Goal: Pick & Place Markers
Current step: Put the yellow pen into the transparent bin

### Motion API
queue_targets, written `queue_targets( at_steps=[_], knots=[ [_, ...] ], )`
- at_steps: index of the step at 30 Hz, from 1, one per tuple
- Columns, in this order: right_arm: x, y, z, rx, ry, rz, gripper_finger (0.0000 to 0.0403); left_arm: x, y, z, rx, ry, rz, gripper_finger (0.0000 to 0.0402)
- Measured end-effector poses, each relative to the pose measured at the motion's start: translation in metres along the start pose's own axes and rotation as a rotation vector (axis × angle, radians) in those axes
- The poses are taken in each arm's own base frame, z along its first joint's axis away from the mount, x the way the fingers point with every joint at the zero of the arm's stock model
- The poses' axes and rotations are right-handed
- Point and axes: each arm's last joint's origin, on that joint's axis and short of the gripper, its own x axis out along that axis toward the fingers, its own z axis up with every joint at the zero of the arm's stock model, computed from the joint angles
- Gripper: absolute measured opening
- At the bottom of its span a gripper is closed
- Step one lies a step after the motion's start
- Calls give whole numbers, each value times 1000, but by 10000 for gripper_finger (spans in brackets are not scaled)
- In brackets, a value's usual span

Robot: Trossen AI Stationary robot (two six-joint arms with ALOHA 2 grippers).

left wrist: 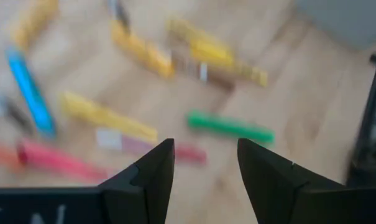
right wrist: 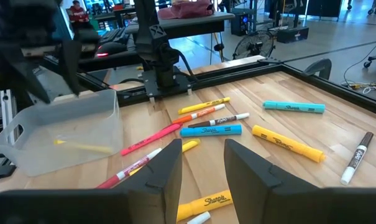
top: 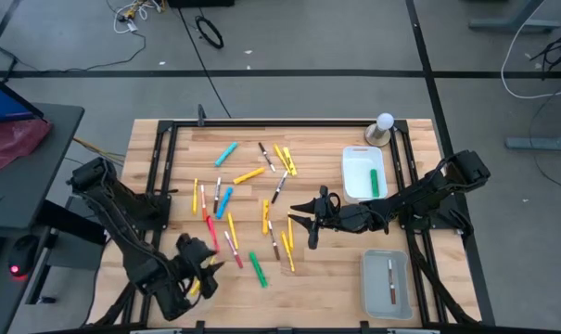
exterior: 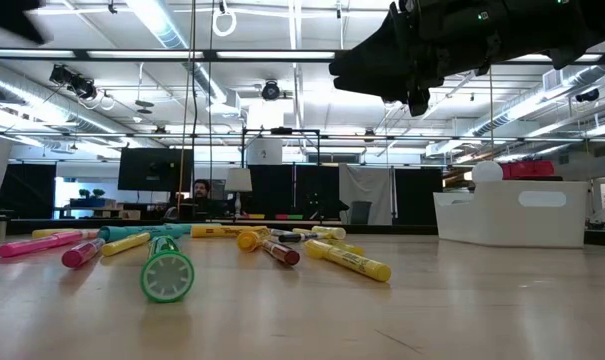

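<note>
Many markers (top: 248,199) lie flat and scattered on the middle of the wooden table: yellow, light blue, pink, green and white ones. My left gripper (top: 210,266) (left wrist: 203,146) hovers open over the near-left part of the scatter, above a green marker (left wrist: 231,127) (top: 259,269) and a pink marker (left wrist: 51,158). My right gripper (top: 300,221) (right wrist: 201,146) is open too and points toward the table's left, above a yellow marker (right wrist: 206,204) at the scatter's right side. Neither gripper holds anything.
A white tray (top: 362,181) at the far right holds a green marker. A clear tray (top: 377,278) at the near right holds a white and red marker. Another clear tray (right wrist: 57,134) with a yellow marker sits by the left arm. A white ball (top: 384,122) stands at the far edge.
</note>
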Motion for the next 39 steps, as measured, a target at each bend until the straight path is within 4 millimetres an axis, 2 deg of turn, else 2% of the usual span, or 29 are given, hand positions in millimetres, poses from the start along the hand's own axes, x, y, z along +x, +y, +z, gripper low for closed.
queue_targets(
  at_steps=[2,5,11,15,19,21,24,29,31,33,39],
  knots=[
    [0,0,0,5,0,0,120,3,2,4,73,-125,20,178],
    [0,0,0,41,1,3,120,13,9,7,148,-213,83,174],
    [0,1,-3,107,43,62,120,45,36,-2,127,-203,154,155],
    [-1,0,-11,142,120,50,132,69,52,-10,79,-189,125,136],
    [-2,-2,-18,181,191,26,160,93,59,-8,65,-190,52,119],
    [-2,-2,-19,195,199,21,177,103,59,-1,75,-204,8,113],
    [-2,-2,-19,219,197,20,198,112,49,19,113,-231,-124,105],
    [-3,0,-19,219,202,34,214,108,31,42,395,-338,-422,91],
    [-4,2,-20,218,203,39,215,101,29,45,501,-364,-478,82],
    [-5,3,-20,217,203,44,215,93,32,51,515,-368,-494,69],
    [-5,3,-19,220,197,46,215,63,83,49,425,-415,-553,10]
  ],
)
